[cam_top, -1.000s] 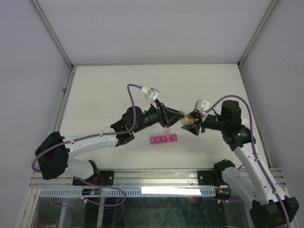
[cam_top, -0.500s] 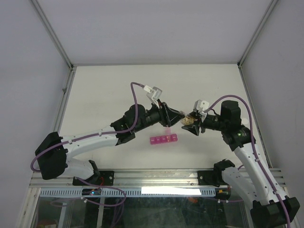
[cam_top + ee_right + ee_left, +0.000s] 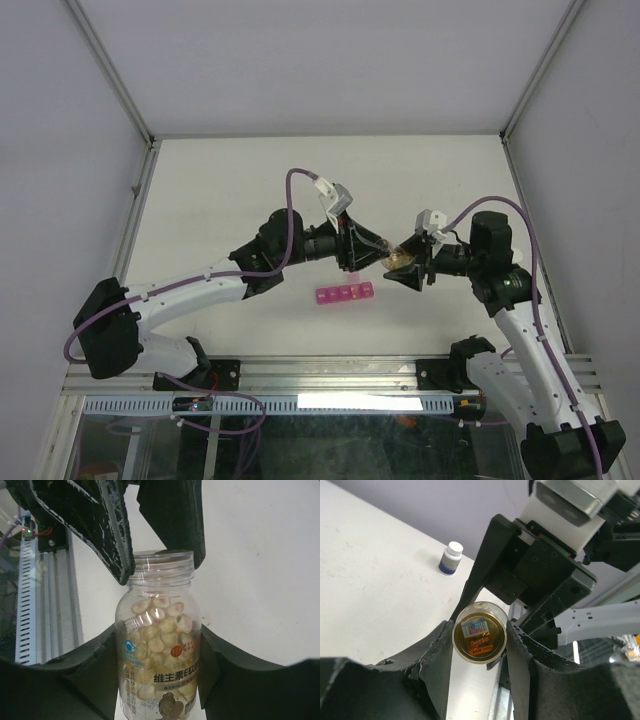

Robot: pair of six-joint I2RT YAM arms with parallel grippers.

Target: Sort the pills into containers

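The right end effector (image 3: pixel 405 268) clamps the pill bottle (image 3: pixel 159 680), the left end effector (image 3: pixel 383 254) pinches its cap (image 3: pixel 162 560) and has rolled over the last second, probably unscrewing it, and pills already lie in one of the containers (image 3: pixel 344 294) on the bench (image 3: pixel 220 200) close below both.

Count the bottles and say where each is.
2. The clear pill bottle is gripped by the right end effector at its body and the left end effector at its lid. A small white-capped bottle stands on the table, seen best from the left wrist. Others may be hidden.
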